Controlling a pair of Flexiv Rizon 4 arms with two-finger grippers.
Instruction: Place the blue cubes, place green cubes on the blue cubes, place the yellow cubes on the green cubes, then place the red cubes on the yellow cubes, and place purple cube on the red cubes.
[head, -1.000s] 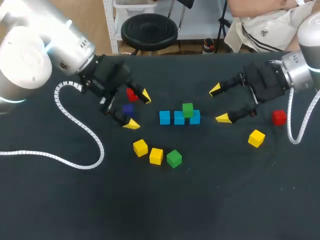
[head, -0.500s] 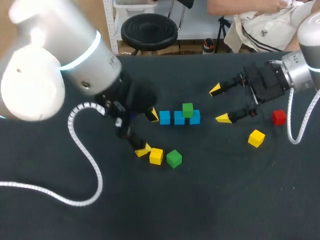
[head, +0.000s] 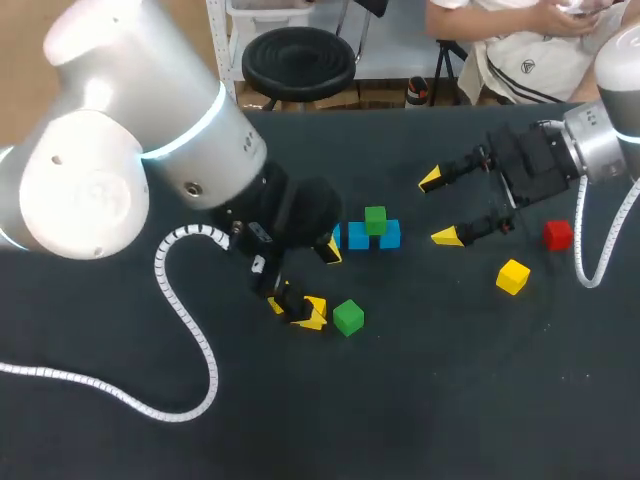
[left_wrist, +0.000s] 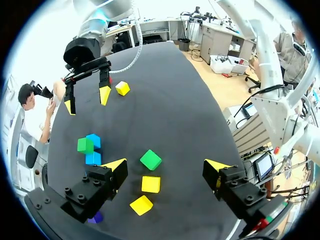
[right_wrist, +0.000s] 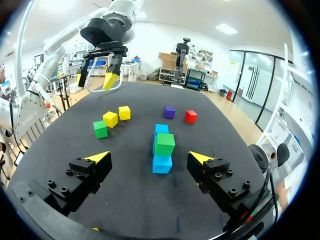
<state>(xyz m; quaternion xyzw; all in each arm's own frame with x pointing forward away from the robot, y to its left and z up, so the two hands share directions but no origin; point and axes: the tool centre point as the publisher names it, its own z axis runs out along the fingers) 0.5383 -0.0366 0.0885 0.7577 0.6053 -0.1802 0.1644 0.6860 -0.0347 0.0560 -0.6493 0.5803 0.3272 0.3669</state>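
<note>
Three blue cubes (head: 360, 237) lie in a row mid-table, with a green cube (head: 375, 219) on top. My left gripper (head: 311, 279) hangs open over two yellow cubes (head: 315, 313) and a loose green cube (head: 348, 317). Its wrist view has the green cube (left_wrist: 150, 160) and both yellow cubes (left_wrist: 150, 184) between the open fingers of the left gripper (left_wrist: 166, 166). A purple cube (right_wrist: 169, 111) and a red cube (right_wrist: 190, 116) lie beyond the row, hidden by my left arm in the head view. My right gripper (head: 439, 208) stands open right of the row.
Another red cube (head: 558, 234) and a third yellow cube (head: 513, 276) lie at the right, near my right arm. A white coiled cable (head: 185, 330) trails from my left arm across the table's left half.
My left arm has swung from the back left toward the middle and come over the two yellow cubes, now covering the red and purple cubes. The right arm has kept still.
</note>
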